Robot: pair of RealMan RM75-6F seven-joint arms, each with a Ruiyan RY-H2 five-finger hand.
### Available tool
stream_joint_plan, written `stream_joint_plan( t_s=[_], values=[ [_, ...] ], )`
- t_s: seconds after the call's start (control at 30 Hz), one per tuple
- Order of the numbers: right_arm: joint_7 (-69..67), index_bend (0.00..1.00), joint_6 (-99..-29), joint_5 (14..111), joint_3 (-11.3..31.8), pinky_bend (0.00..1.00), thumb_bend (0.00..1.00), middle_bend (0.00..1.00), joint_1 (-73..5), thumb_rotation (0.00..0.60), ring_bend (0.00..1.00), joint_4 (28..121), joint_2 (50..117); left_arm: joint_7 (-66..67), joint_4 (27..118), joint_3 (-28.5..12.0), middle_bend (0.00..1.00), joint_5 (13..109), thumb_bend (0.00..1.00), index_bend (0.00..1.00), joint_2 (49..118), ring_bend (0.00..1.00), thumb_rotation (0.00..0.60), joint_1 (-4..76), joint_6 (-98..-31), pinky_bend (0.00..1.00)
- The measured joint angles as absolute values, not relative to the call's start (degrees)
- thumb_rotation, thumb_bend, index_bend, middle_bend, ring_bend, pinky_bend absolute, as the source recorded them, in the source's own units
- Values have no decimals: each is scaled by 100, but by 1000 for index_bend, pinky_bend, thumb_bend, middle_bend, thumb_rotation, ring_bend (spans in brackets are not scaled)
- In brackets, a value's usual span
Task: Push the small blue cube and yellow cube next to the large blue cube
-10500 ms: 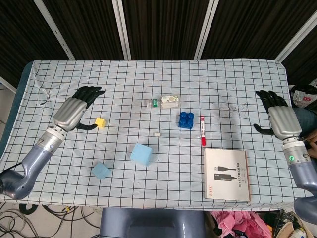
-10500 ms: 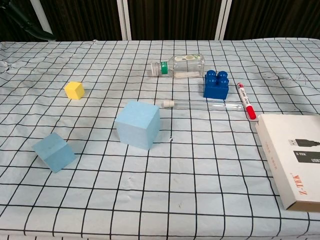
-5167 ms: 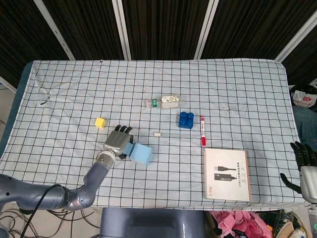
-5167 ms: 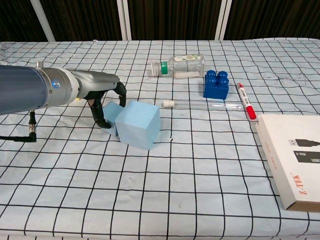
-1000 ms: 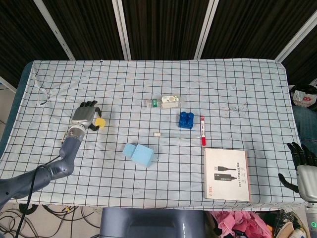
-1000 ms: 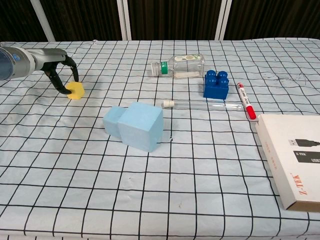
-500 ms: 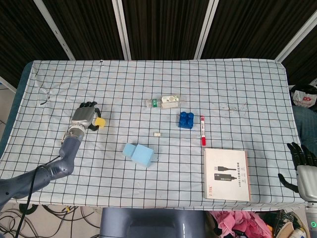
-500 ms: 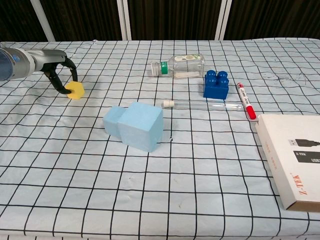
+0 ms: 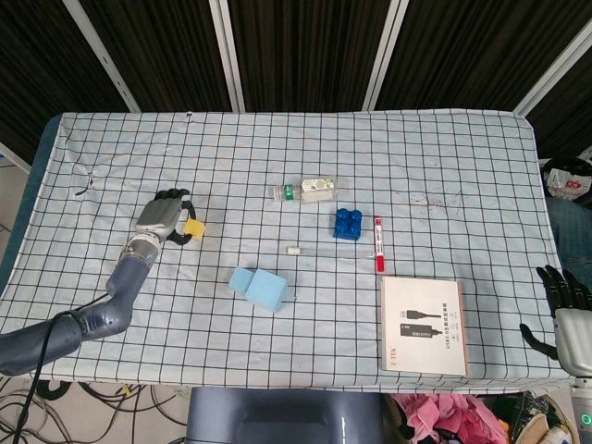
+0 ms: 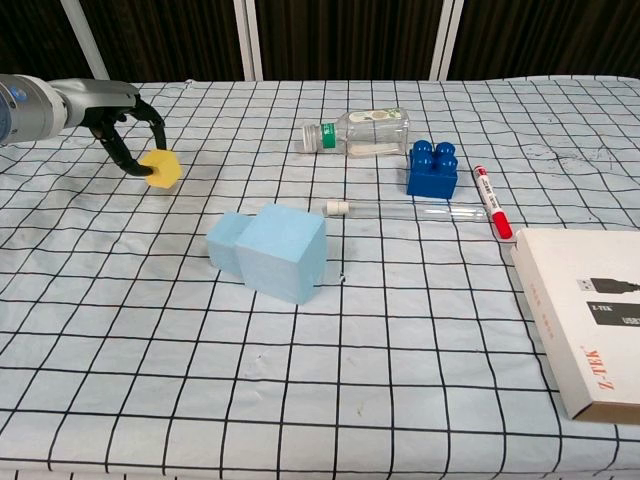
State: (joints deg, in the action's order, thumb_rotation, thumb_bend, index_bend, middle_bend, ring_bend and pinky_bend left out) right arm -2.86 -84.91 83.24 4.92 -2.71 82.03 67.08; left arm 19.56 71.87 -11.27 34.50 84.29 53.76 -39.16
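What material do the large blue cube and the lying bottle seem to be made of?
The large blue cube looks like matte foam or soft plastic: flat pale colour, no shine. The bottle seems to be clear plastic, since the cloth shows through it; glass is possible.

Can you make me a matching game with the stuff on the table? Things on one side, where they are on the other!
Things:
1. yellow cube
2. small blue cube
3. red marker
4. clear bottle

Places:
A. lying between the dark blue brick and the white box
B. touching the large blue cube
C. lying on its side behind the dark blue brick
D. at the fingers of the left robot hand

Pairs: 1-D, 2-B, 3-A, 4-C
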Motion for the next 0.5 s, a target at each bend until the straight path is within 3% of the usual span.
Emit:
stream_joint_plan(
  t_s=[0.23,0.5],
  values=[
    [-253,0,-8515,8324,494,107,221,41,-263,600,0,8231,6703,1714,8461,-1058,94,4261,315,445,7918,0,600,5190,-3989,0],
    [-272,0,-8533,8332,496,107,221,41,-256,600,0,8244,6689,2062,9168,-751,93,4521,314,444,7777,0,600,5046,-4608,0]
  ],
)
